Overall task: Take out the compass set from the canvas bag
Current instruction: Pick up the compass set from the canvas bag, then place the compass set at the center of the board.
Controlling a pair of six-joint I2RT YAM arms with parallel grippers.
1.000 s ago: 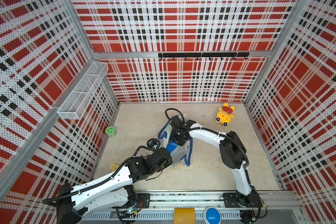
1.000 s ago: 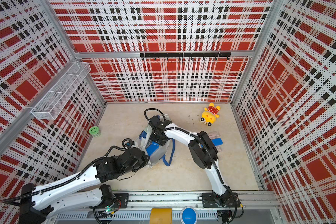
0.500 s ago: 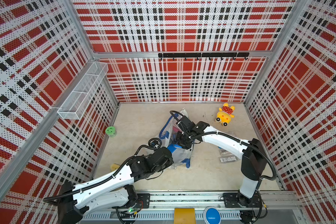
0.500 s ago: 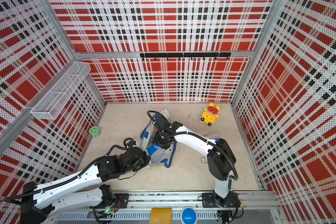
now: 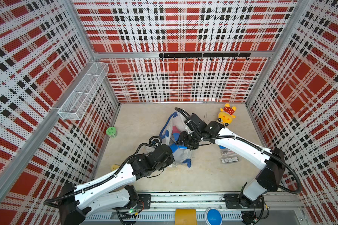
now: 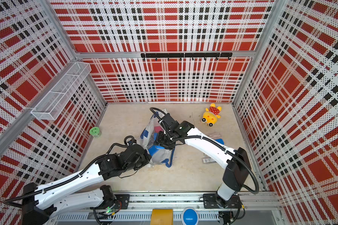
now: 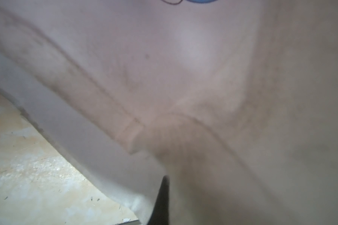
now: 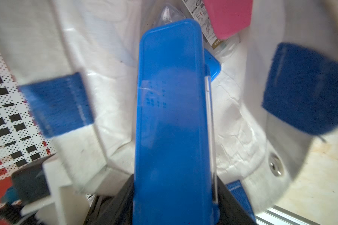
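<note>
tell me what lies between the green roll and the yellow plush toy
the canvas bag, with the right arm reaching over it; both top views show this

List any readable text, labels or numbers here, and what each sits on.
None legible.
Marks on the blue case: blurred.
Print on the label beside it, inside the canvas bag: too small.
White sticker on the table packet: too small.
Mark atop the green roll: too small.
</note>
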